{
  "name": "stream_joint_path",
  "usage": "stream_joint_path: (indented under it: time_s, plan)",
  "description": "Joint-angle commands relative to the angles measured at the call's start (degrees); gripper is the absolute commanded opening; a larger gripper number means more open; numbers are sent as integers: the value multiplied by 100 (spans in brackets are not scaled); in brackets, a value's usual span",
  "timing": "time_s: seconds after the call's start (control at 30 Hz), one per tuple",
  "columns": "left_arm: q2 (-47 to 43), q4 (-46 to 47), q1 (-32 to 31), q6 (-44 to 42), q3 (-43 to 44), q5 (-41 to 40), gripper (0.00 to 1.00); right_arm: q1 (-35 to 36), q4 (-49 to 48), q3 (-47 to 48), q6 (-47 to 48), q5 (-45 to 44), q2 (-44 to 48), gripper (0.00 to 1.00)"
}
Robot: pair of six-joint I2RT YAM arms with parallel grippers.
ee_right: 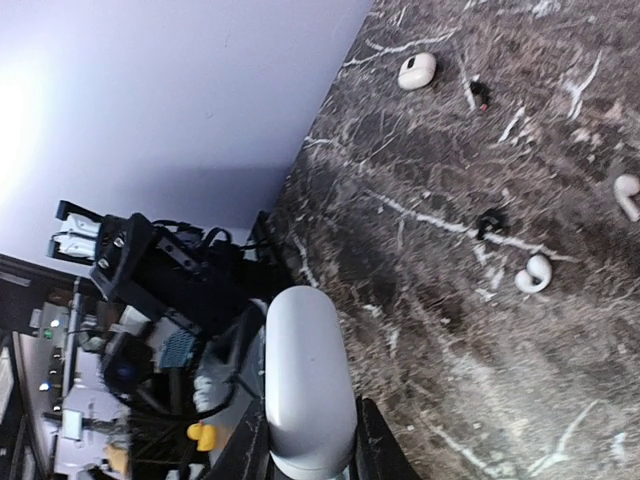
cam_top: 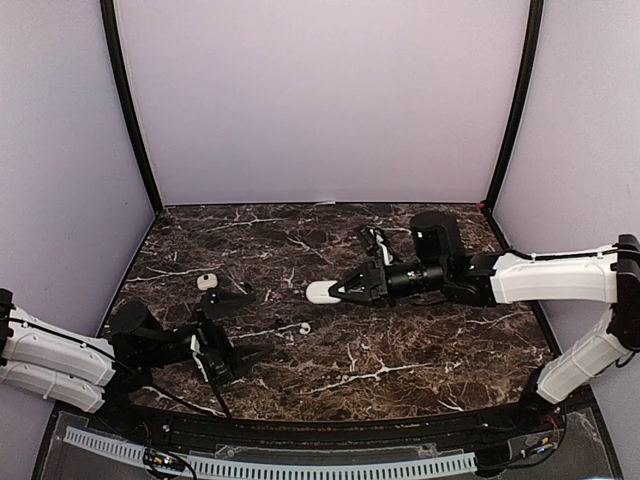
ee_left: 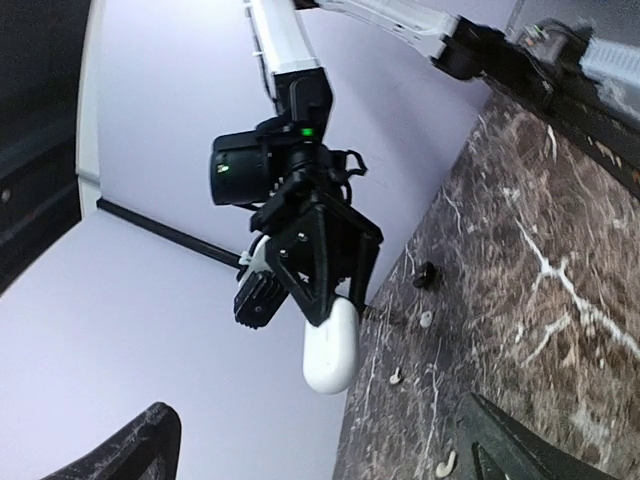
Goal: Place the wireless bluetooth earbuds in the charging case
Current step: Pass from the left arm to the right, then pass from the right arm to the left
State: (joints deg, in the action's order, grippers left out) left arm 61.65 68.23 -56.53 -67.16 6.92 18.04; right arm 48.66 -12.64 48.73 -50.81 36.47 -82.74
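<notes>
Robotics lab test cell, not a lived-in room. A dark brown, marble-patterned tabletop [cam_top: 400, 350] is boxed in by plain, pale lilac panels: a back wall [cam_top: 320, 100] and two side walls, joined at the corners by black frame posts [cam_top: 130, 110]. Two white-and-black robot arms, the left arm [cam_top: 50, 355] and the right arm [cam_top: 555, 275], reach in from the near edge. A white slotted cable duct [cam_top: 270, 462] runs along that edge, with loose wires beside it. A green status light [ee_left: 305, 130] glows on the right arm's wrist. Past the open near side, the right wrist view shows a dim area [ee_right: 60, 400] with cables and small lit indicators.
</notes>
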Motion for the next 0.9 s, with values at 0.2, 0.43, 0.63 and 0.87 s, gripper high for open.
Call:
stream_joint_path:
  time_s: [0.2,0.43,0.63,0.87]
  plan:
    - [-770,-1666,-51,6537,754,-2331,99,-54,76,-313,2084,-1887,870,8]
    - [-986,-3260,163,8645,1236,-1534,99,-53,-711,-851,2606,-2078,1471,8]
    - [-597,-2359,1011,10118,982,626,99,-59,-1123,-1165,3056,-2015,1735,6]
    - [-28,-1151,1021,10210,890,1194,98,-51,-1646,-1319,2871,-1729,1663,9]
